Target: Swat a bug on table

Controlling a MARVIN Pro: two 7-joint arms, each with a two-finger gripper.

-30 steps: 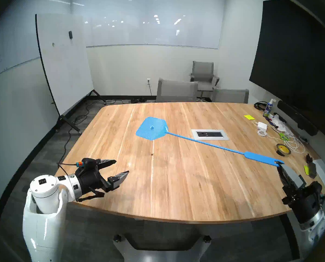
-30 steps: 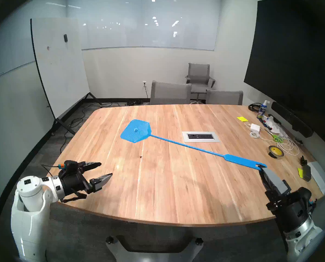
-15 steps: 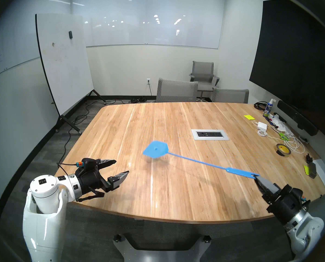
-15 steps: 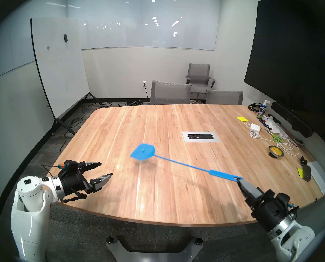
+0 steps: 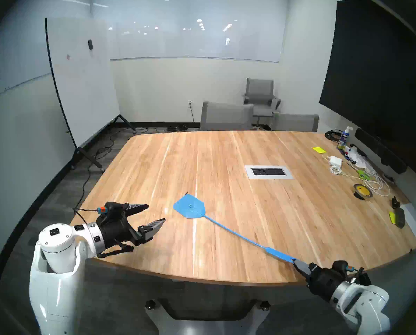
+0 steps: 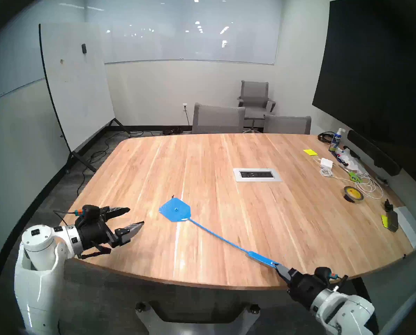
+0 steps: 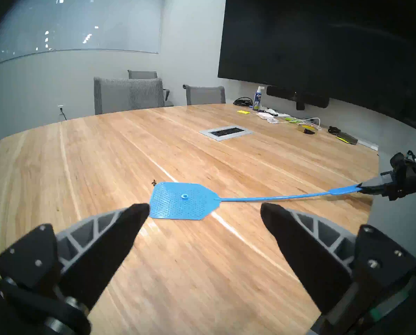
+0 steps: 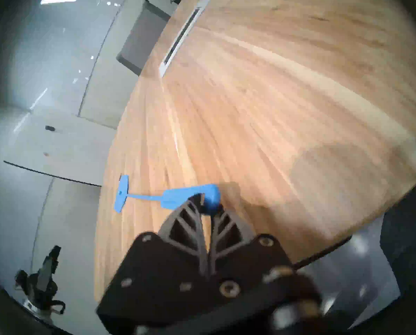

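A blue fly swatter (image 5: 189,207) lies with its mesh head flat on the light wood table (image 5: 250,218), its handle running back to the near right edge. My right gripper (image 5: 295,261) is shut on the handle's end (image 8: 190,196). The bug (image 5: 186,193) is a tiny dark speck just past the head's far left corner, uncovered; it also shows in the left wrist view as the bug (image 7: 154,182) beside the swatter head (image 7: 184,201). My left gripper (image 5: 157,214) hovers open and empty over the near left edge, a little left of the head.
A grey outlet panel (image 5: 269,171) is set into the table's middle. A tape roll (image 5: 362,191), white cables, green scissors, a spray bottle (image 5: 344,139) and sticky notes crowd the right side. Grey chairs (image 5: 226,115) stand at the far edge, a whiteboard (image 5: 81,80) to the left.
The right arm swung the swatter down from above the far table and drew back toward the near edge; the head now lies flat. The bug sits slightly farther left than before. The left arm stayed still.
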